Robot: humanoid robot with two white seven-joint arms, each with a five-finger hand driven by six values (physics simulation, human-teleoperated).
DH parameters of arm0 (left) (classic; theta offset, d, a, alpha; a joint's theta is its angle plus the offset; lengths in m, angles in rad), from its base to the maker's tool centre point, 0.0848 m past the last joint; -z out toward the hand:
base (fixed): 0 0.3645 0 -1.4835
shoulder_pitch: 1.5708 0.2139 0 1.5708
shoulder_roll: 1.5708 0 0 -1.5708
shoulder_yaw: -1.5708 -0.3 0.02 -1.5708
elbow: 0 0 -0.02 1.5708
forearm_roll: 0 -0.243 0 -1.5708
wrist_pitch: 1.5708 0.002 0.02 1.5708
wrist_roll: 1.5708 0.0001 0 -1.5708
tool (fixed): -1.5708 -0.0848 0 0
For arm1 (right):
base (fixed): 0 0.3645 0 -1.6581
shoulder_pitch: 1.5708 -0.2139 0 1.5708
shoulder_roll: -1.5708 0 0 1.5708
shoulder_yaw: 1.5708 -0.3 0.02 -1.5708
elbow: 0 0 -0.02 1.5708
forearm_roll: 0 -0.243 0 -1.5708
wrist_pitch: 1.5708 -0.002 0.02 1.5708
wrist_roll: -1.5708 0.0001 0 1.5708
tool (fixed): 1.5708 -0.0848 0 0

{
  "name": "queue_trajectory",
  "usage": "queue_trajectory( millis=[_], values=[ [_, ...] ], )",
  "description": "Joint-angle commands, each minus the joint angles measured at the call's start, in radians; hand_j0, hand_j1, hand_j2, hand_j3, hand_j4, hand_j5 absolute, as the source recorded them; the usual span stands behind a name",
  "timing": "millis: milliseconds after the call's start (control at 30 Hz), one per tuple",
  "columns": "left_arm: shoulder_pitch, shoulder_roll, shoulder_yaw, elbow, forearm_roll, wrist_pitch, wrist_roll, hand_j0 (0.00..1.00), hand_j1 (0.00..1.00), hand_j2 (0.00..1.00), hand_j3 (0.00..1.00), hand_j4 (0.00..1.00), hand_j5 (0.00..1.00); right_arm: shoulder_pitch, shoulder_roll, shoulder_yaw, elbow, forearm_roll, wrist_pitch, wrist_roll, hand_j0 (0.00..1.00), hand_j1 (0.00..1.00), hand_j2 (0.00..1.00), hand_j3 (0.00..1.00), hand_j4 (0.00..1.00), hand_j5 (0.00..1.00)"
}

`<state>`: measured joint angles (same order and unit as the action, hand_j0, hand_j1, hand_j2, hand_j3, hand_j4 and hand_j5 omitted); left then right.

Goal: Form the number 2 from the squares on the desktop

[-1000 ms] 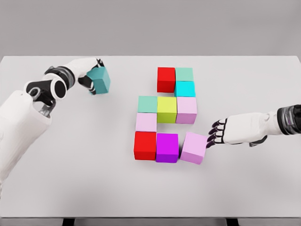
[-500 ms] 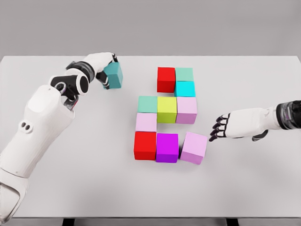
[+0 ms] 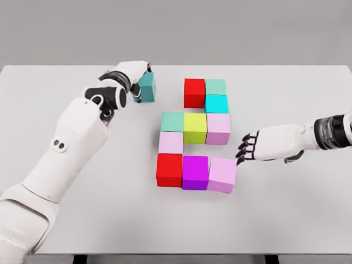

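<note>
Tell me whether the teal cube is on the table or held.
Held: the left hand is wrapped around the teal cube; whether it touches the table cannot be told.

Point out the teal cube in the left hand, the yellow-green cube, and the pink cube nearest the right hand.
teal cube (image 3: 147, 88), head view, on its visible right face.
yellow-green cube (image 3: 195, 124), head view, on its top face.
pink cube (image 3: 222, 171), head view, on its top face.

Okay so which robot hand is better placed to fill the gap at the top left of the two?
The left robot hand. It already grips the teal cube, just left of the red cube that heads the top row. The right robot hand is empty, down beside the pink cube at the bottom right.
</note>
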<state>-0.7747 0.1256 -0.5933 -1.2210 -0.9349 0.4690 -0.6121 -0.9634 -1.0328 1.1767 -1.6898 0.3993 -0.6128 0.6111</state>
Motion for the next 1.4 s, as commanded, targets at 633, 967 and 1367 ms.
queue_trajectory(
  millis=[633,967,1367],
  values=[
    [-0.048,-0.126,-0.010,0.120,-0.070,-0.004,0.001,0.42,0.42,0.42,0.42,0.42,0.42,0.021,-0.191,-0.009,-0.065,-0.132,0.002,0.000,1.00,1.00,1.00,1.00,1.00,1.00],
    [-0.087,-0.126,-0.008,0.176,-0.084,-0.007,0.001,0.41,0.41,0.41,0.41,0.41,0.41,0.009,-0.124,0.037,-0.067,-0.165,0.002,0.000,1.00,1.00,1.00,1.00,1.00,1.00],
    [-0.087,-0.126,-0.014,0.189,-0.105,-0.023,0.001,0.41,0.41,0.41,0.41,0.41,0.41,-0.020,-0.075,0.035,-0.065,-0.165,0.002,0.000,1.00,1.00,1.00,1.00,1.00,1.00]
  ],
)
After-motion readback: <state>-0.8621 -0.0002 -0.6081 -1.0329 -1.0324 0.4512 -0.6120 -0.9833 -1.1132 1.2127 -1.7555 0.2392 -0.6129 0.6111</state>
